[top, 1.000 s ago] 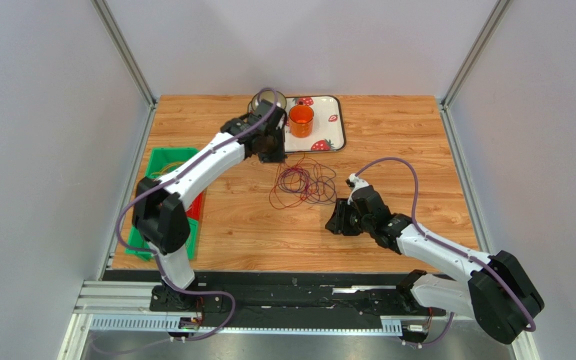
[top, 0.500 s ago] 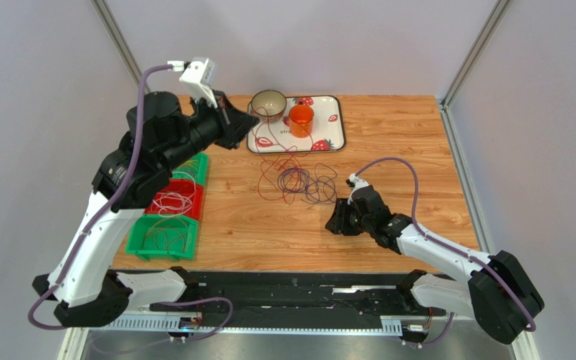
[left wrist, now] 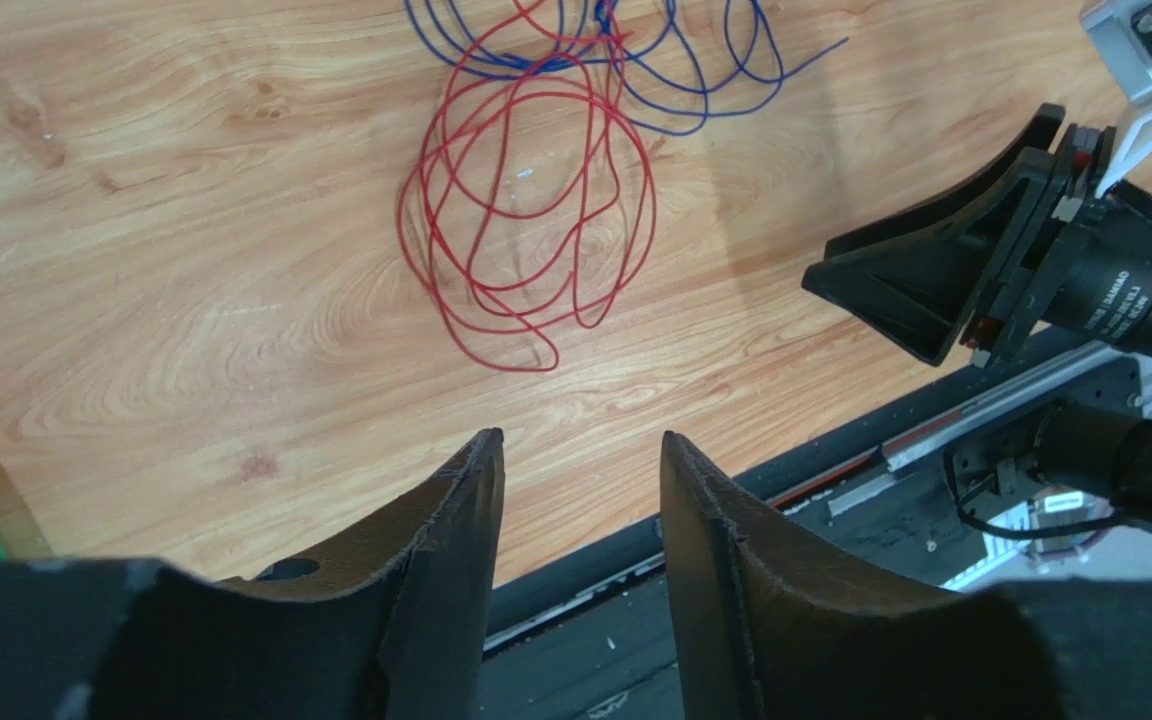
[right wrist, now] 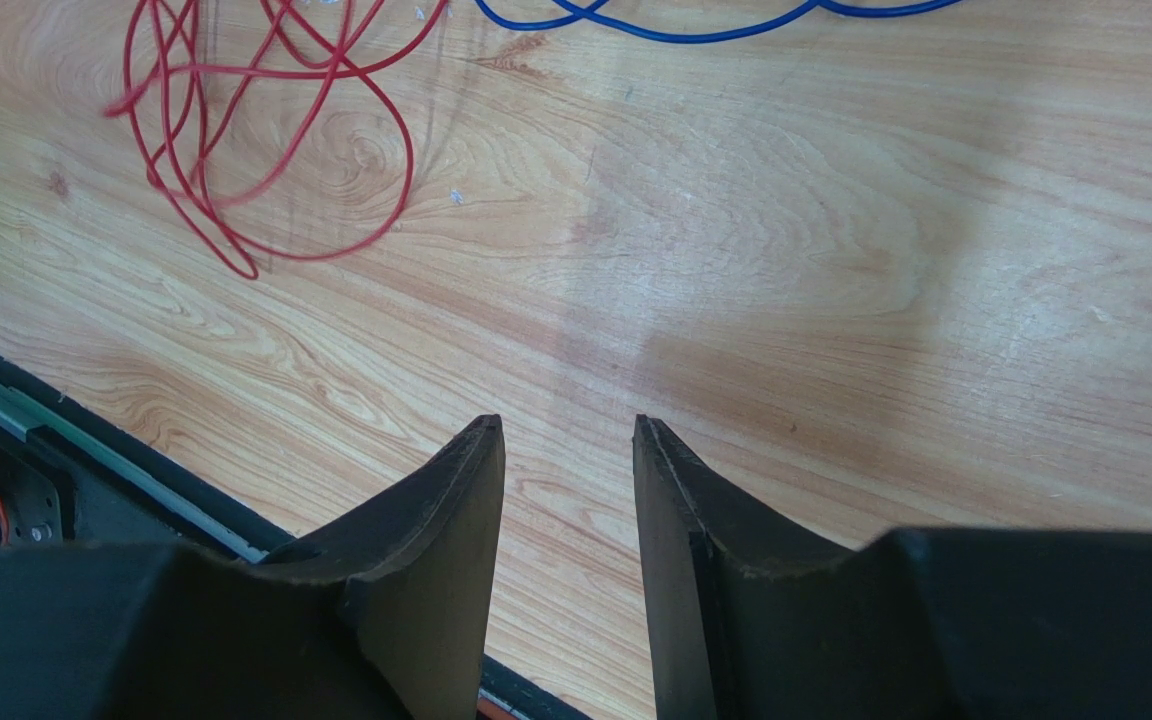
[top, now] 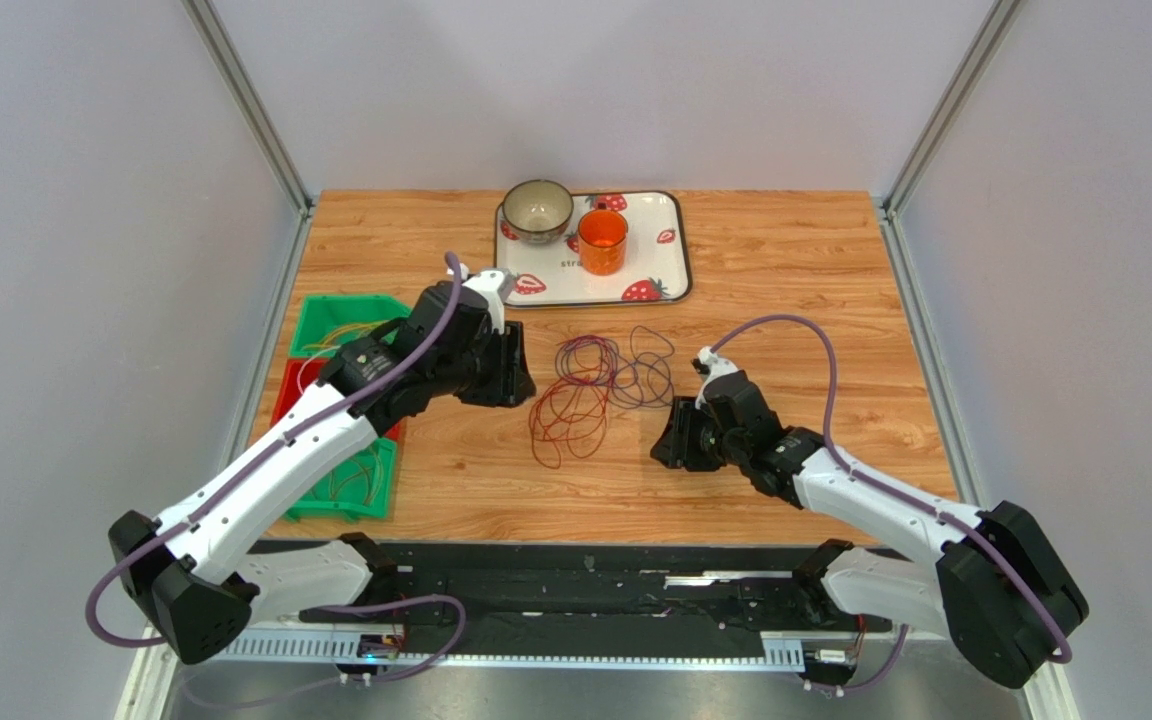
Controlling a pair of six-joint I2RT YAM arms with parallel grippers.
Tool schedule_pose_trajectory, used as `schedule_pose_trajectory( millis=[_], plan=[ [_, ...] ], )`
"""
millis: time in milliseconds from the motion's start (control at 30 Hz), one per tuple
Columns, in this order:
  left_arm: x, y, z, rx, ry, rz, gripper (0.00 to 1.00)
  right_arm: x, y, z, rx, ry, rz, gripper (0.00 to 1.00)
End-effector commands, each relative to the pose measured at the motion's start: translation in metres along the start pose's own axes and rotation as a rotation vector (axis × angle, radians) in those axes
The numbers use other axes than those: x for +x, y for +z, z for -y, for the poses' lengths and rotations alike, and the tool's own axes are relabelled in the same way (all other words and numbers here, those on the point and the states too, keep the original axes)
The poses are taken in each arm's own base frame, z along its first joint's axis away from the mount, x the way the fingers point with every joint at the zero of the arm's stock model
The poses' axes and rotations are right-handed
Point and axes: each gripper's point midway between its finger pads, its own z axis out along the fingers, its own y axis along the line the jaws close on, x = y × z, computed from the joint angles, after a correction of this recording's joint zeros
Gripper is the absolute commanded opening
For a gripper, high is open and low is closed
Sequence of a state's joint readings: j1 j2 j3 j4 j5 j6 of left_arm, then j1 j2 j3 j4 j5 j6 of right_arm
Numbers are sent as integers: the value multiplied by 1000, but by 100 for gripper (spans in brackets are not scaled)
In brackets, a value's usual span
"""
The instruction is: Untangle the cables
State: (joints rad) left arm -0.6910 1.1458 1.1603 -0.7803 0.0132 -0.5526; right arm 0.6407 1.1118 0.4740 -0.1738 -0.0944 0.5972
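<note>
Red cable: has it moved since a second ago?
Yes. The red cable has shifted toward the near edge of the table, farther from the strawberry tray, and now lies just on the near side of the purple cable.

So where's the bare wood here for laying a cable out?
Free: right of the tray, out to the table edge; the far-left corner between tray and bins; the near strip in front of the red cable. Crowded: the centre, where it and the purple cable lie between the left hand and right hand.

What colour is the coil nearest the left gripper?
Red coil; clearest in left wrist view.
</note>
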Motion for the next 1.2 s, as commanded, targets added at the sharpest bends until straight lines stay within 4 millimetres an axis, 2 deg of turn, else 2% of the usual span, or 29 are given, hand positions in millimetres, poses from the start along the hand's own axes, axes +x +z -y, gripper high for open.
schedule_pose_trajectory(
  millis=[0,67,167,400,567,700,933,1033,1067,1133,1167],
  plan=[
    [-20,-24,-1,-8,-20,119,52,-13,-1,-7,-19,0,56,41],
    [-19,-19,-3,-18,-15,109,52,-13,-1,-7,-16,2,55,41],
    [-16,-1,0,-16,-20,65,52,-14,-1,-7,-14,3,56,40],
    [-11,65,4,-29,-8,-20,50,-14,0,-6,-9,6,52,40],
    [-8,100,17,-31,0,-54,48,-14,0,-6,-9,4,50,41],
    [13,136,19,-66,22,-138,47,-13,0,-6,-11,2,50,41],
    [32,169,21,-99,49,-197,43,-13,0,-7,-19,-4,49,41],
    [33,176,15,-140,52,-210,31,-13,0,-8,-21,-6,49,40],
    [32,176,12,-157,54,-209,19,-13,0,-8,-21,-6,49,41],
    [29,173,12,-172,56,-209,5,-14,-1,-9,-26,-8,53,40],
    [23,165,14,-174,58,-205,0,-13,-2,-8,-28,-7,55,40]
  ],
)
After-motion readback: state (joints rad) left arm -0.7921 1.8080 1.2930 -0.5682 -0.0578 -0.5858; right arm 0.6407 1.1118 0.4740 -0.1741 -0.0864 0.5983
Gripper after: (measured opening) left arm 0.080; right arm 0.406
